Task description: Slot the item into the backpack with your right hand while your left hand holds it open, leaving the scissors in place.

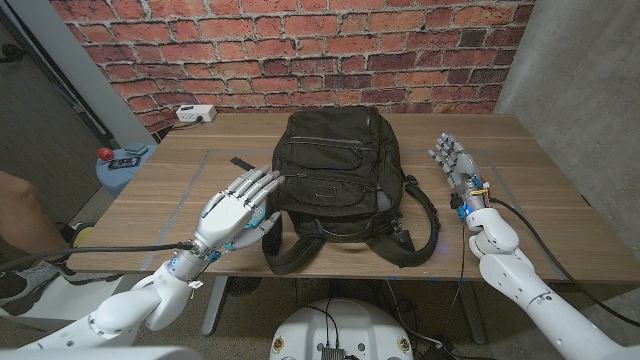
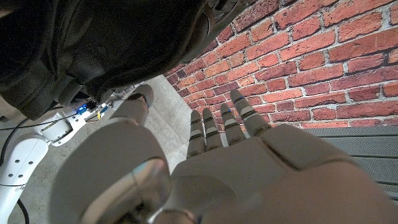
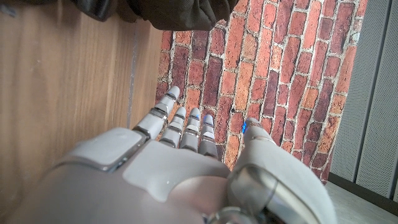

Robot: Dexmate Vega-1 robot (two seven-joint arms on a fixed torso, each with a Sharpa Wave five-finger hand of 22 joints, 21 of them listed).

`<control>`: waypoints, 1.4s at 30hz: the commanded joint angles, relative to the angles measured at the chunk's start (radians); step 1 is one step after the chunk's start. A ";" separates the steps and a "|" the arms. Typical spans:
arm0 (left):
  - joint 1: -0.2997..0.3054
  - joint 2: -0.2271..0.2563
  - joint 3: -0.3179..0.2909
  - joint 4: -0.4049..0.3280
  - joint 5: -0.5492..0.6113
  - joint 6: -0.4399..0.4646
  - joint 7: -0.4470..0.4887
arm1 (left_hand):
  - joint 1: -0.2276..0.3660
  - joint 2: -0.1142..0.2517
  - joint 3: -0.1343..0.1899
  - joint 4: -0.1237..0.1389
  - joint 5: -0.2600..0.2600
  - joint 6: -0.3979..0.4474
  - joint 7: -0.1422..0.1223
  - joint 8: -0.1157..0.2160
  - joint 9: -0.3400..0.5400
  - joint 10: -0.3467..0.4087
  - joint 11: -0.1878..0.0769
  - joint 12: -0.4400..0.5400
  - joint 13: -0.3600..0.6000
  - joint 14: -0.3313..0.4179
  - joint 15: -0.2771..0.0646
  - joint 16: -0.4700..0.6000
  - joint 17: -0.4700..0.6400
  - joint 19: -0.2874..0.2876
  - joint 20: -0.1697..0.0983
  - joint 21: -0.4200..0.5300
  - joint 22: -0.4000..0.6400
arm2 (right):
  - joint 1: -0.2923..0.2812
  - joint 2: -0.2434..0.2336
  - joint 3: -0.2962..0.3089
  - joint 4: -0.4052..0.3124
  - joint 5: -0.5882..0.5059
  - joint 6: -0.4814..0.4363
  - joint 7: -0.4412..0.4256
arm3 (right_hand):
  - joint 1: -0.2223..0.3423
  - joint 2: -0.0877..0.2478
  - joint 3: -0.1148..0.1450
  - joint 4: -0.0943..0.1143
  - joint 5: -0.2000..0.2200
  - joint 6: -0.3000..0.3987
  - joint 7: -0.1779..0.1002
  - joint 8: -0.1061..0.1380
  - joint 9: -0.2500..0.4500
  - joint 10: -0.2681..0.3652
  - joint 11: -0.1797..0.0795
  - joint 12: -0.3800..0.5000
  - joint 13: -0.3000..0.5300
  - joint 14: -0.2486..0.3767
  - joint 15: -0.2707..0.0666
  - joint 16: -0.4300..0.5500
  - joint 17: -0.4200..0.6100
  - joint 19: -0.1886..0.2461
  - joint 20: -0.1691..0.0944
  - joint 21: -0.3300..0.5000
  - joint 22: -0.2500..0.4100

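1. Nearest the robot, the left hand (image 1: 238, 208) hovers at the near-left corner of the black backpack (image 1: 335, 170), fingers spread and straight, holding nothing. Its fingertips reach just to the bag's edge; whether they touch the fabric I can't tell from the head view.
2. Across on the other side, the right hand (image 1: 455, 165) sits beside the bag's right flank, fingers extended and side by side, also empty. It is near the backpack but apart from it, close to the loose shoulder strap (image 1: 425, 215).
3. I'd judge the task is at its very start: the bag isn't being held open and nothing has been picked up.
4. The next move calls for the left hand to find the zipper edge or top flap and lift it so an opening gapes; only then can the right hand bring the item in.
5. The backpack lies flat in the middle of the wooden table (image 1: 540, 190), straps trailing toward the robot. It looks closed, so its contents are hidden.
6. A small dark object (image 1: 241, 163) lies on the table just left of the bag; it may be the item or the scissors, but it's too small to name.
7. Farthest back, a white power strip (image 1: 196, 114) rests at the table's rear left edge.
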 commanded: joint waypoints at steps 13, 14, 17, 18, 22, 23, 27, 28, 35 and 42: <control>-0.104 0.019 0.125 0.064 0.002 0.036 0.013 | 0.033 -0.020 -0.009 0.003 -0.001 -0.011 -0.003 0.003 0.007 -0.017 0.002 0.013 0.009 -0.005 -0.001 -0.007 0.005 0.001 0.004 -0.012 0.007 | -0.019 0.011 0.020 0.003 0.021 0.034 0.014 | -0.003 0.004 0.006 0.000 0.004 0.008 0.006 -0.001 0.001 0.001 0.004 0.006 0.003 0.010 -0.037 0.009 0.002 0.008 -0.047 0.003 0.001; -0.107 0.020 0.128 0.066 0.002 0.038 0.015 | 0.035 -0.021 -0.009 0.003 -0.002 -0.011 -0.003 0.003 0.007 -0.015 0.003 0.015 0.009 -0.005 -0.001 -0.007 0.005 0.001 0.004 -0.012 0.007 | -0.019 0.011 0.021 0.004 0.022 0.034 0.015 | -0.004 0.004 0.006 0.001 0.004 0.008 0.006 -0.001 0.001 0.001 0.004 0.006 0.003 0.010 -0.037 0.009 0.002 0.008 -0.047 0.003 0.001; -0.120 0.018 0.136 0.074 -0.001 0.038 0.021 | 0.053 -0.022 -0.013 0.005 -0.005 0.008 0.001 0.013 0.009 0.002 -0.001 0.029 0.015 0.004 0.000 -0.002 0.006 0.006 0.005 -0.012 0.007 | -0.017 0.014 0.021 0.010 0.025 0.037 0.021 | -0.004 0.004 0.006 0.001 0.004 0.008 0.006 -0.001 0.001 0.001 0.004 0.006 0.003 0.010 -0.037 0.009 0.002 0.008 -0.047 0.003 0.001; -0.125 0.016 0.139 0.077 0.001 0.040 0.021 | 0.056 -0.022 -0.014 0.006 -0.006 0.012 0.000 0.016 0.009 0.005 -0.002 0.032 0.016 0.007 -0.001 -0.001 0.006 0.008 0.005 -0.012 0.008 | -0.015 0.014 0.021 0.013 0.025 0.038 0.022 | -0.004 0.003 0.006 0.000 0.004 0.008 0.006 -0.001 0.001 0.001 0.004 0.006 0.003 0.010 -0.037 0.010 0.002 0.008 -0.047 0.003 0.001; -0.151 0.005 0.156 0.091 0.003 0.033 0.026 | 0.091 -0.018 -0.024 0.010 -0.014 0.061 -0.004 0.041 0.017 0.044 0.000 0.065 0.031 0.041 -0.001 0.013 0.012 0.022 0.002 -0.010 0.009 | -0.010 0.018 0.020 0.021 0.028 0.039 0.028 | -0.004 0.003 0.007 0.000 0.004 0.007 0.006 -0.001 0.001 0.001 0.004 0.006 0.003 0.010 -0.037 0.010 0.002 0.008 -0.047 0.002 0.001; -0.159 0.002 0.160 0.095 0.003 0.029 0.027 | 0.099 -0.018 -0.028 0.011 -0.017 0.074 -0.005 0.047 0.020 0.053 -0.006 0.075 0.036 0.046 -0.003 0.014 0.013 0.025 0.001 -0.009 0.010 | -0.009 0.019 0.020 0.023 0.028 0.040 0.029 | -0.005 0.004 0.006 0.000 0.004 0.007 0.006 -0.002 0.001 0.000 0.004 0.006 0.003 0.010 -0.037 0.010 0.002 0.008 -0.047 0.002 0.001; -0.191 -0.013 0.180 0.111 0.010 0.019 0.030 | 0.131 -0.009 -0.047 0.016 -0.027 0.138 -0.017 0.083 0.033 0.090 -0.006 0.114 0.060 0.088 -0.017 0.031 0.023 0.044 0.005 -0.005 0.012 | -0.006 0.022 0.020 0.030 0.031 0.041 0.032 | -0.005 0.004 0.007 0.000 0.004 0.007 0.006 -0.001 0.001 0.000 0.004 0.006 0.003 0.010 -0.037 0.010 0.002 0.008 -0.047 0.002 0.001; -0.200 -0.018 0.185 0.115 0.011 0.015 0.029 | 0.137 -0.008 -0.053 0.016 -0.030 0.156 -0.025 0.094 0.037 0.097 -0.007 0.123 0.067 0.095 -0.016 0.034 0.026 0.049 0.006 -0.004 0.012 | -0.006 0.022 0.020 0.031 0.031 0.042 0.033 | -0.005 0.004 0.007 0.000 0.004 0.007 0.006 -0.001 0.001 0.000 0.004 0.006 0.003 0.010 -0.037 0.010 0.002 0.008 -0.047 0.002 0.001; -0.259 -0.051 0.224 0.144 0.018 -0.026 0.033 | 0.166 -0.004 -0.097 0.023 -0.043 0.307 -0.019 0.180 0.062 0.127 -0.013 0.171 0.107 0.129 -0.025 0.049 0.043 0.074 0.009 0.001 0.015 | -0.010 0.025 0.024 0.038 0.037 0.048 0.036 | -0.005 0.004 0.007 0.000 0.004 0.007 0.005 -0.001 0.001 0.000 0.003 0.006 0.003 0.009 -0.036 0.010 0.002 0.008 -0.047 0.002 0.001; -0.280 -0.067 0.241 0.148 0.022 -0.047 0.033 | 0.185 0.005 -0.125 0.026 -0.048 0.433 -0.008 0.245 0.080 0.121 -0.011 0.197 0.133 0.137 -0.026 0.053 0.051 0.082 0.006 0.000 0.016 | -0.017 0.022 0.030 0.035 0.041 0.048 0.037 | -0.005 0.004 0.007 -0.001 0.004 0.006 0.006 -0.002 0.001 0.000 0.004 0.006 0.003 0.009 -0.036 0.010 0.002 0.009 -0.047 0.002 0.001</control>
